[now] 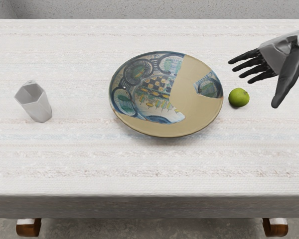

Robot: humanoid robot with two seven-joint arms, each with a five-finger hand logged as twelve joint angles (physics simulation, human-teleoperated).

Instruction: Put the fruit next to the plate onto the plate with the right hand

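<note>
A small green fruit [238,97] lies on the table just right of the plate [189,117], close to its rim but apart from it. The plate is round, tan, with a blue, green and yellow pattern over its left part. My right hand [266,74] comes in from the right edge, dark grey, hovering above and to the right of the fruit. Its fingers [249,62] are spread and point left, the thumb hangs down; it holds nothing. The left arm does not show.
A grey faceted cup-like object [34,101] stands at the left of the pale cloth-covered table [149,164]. The table's front edge runs across the lower part of the view, with wooden feet below.
</note>
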